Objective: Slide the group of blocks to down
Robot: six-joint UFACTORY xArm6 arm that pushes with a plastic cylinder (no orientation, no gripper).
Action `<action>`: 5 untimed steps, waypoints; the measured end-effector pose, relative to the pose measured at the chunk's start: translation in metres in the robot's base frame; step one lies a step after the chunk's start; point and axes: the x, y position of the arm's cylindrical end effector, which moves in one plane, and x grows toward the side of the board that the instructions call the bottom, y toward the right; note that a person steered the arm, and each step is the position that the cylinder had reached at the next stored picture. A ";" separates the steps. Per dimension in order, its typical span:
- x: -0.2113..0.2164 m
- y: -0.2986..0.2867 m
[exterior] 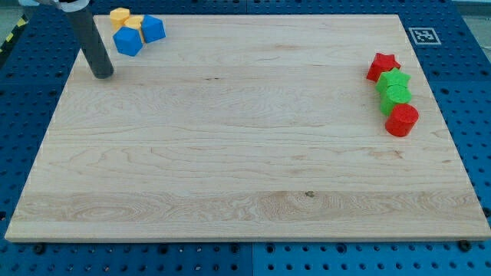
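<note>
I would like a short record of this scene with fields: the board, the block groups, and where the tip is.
board: wooden board on a blue pegboard
group at top left: two yellow blocks and two blue blocks, packed together
group at right: red star, green star, green block, red block, in a column
my tip: on the board, left of and just below the top-left group, not touching it

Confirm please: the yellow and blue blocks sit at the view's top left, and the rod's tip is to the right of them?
Not quite. The camera view shows my tip to the left of the group, slightly lower, apart from the nearest blue block. The yellow blocks and the blue ones do sit top left.
</note>
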 end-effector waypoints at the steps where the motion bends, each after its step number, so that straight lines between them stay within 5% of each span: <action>1: -0.039 -0.017; 4: -0.149 -0.037; 5: -0.154 -0.041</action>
